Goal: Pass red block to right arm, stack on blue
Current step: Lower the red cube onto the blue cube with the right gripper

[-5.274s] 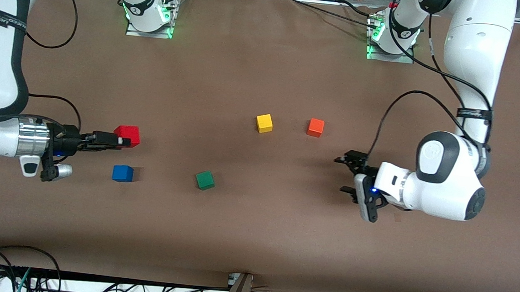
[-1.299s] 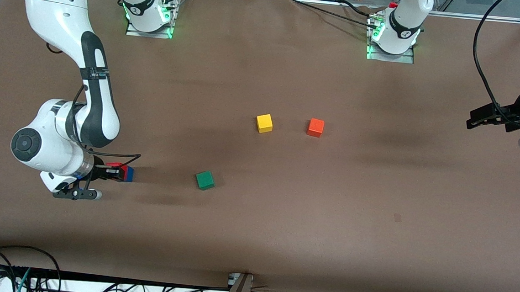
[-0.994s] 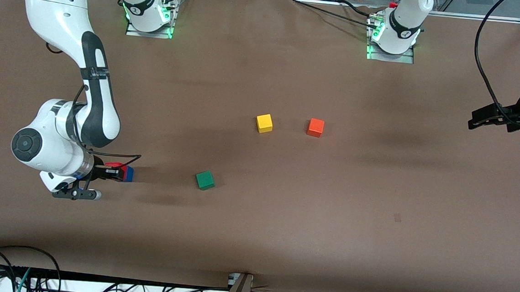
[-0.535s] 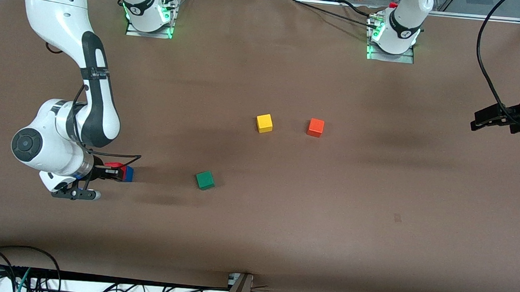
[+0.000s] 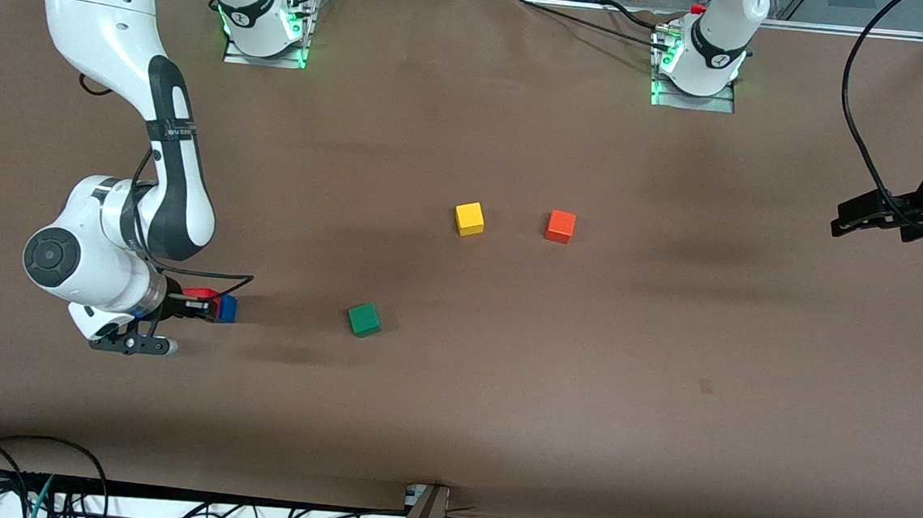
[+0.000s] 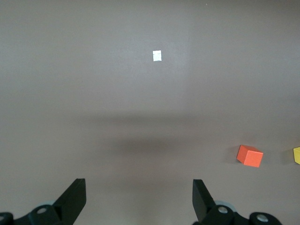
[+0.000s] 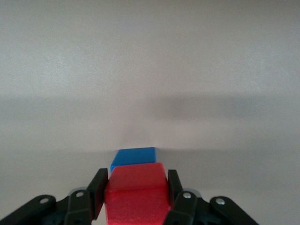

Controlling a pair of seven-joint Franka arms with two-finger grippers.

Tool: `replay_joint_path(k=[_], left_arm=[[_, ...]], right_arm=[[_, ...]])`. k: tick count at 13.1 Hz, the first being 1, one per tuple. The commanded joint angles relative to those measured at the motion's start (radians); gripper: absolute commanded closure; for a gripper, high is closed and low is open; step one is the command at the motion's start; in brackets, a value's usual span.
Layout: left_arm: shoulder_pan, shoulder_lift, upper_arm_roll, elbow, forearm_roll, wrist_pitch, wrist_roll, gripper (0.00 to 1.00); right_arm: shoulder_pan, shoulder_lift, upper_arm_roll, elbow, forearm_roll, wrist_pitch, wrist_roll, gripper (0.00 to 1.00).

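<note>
Front view: the right gripper [image 5: 200,306] clasps the red block [image 5: 201,295] directly over the blue cube [image 5: 225,308], which lies toward the right arm's end of the table from the green cube [image 5: 364,319]. The yellow cube [image 5: 470,218] and orange cube [image 5: 560,226] lie farther from the camera than the green cube. The left gripper [image 5: 858,215] waits over the left arm's end of the table.

Left wrist view: the left gripper [image 6: 139,201] stands wide and empty above bare table [image 6: 117,84], the orange cube [image 6: 250,156] far below and off to the right.

Right wrist view: the right gripper's fingers [image 7: 99,191] pinch the red block [image 7: 137,194] above the blue cube [image 7: 133,155]; whether the two touch cannot be told.
</note>
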Motion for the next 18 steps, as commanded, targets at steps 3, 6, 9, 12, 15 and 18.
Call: replay_joint_path(k=[3,6,9,12,15,18], left_arm=[[-0.008,0.016,-0.001,0.034,0.028,-0.011,-0.006,0.00],[-0.008,0.016,-0.001,0.034,0.028,-0.011,-0.006,0.00],[-0.008,0.016,-0.003,0.034,0.030,-0.011,-0.006,0.00],[-0.008,0.016,-0.003,0.034,0.030,-0.011,-0.006,0.00],[-0.007,0.016,-0.003,0.034,0.030,-0.011,-0.006,0.00],[-0.008,0.016,-0.003,0.034,0.028,-0.011,-0.007,0.00]], right_arm=[[0.013,-0.007,-0.001,0.012,-0.022,-0.008,0.053,0.83],[0.013,-0.007,-0.002,0.012,-0.024,0.001,0.054,0.83],[0.013,-0.007,-0.001,0.012,-0.025,0.004,0.066,0.82],[0.013,-0.004,-0.001,0.012,-0.025,0.029,0.080,0.82],[0.013,-0.001,0.001,0.010,-0.028,0.032,0.083,0.81],[0.013,-0.001,0.001,0.010,-0.030,0.035,0.093,0.79]])
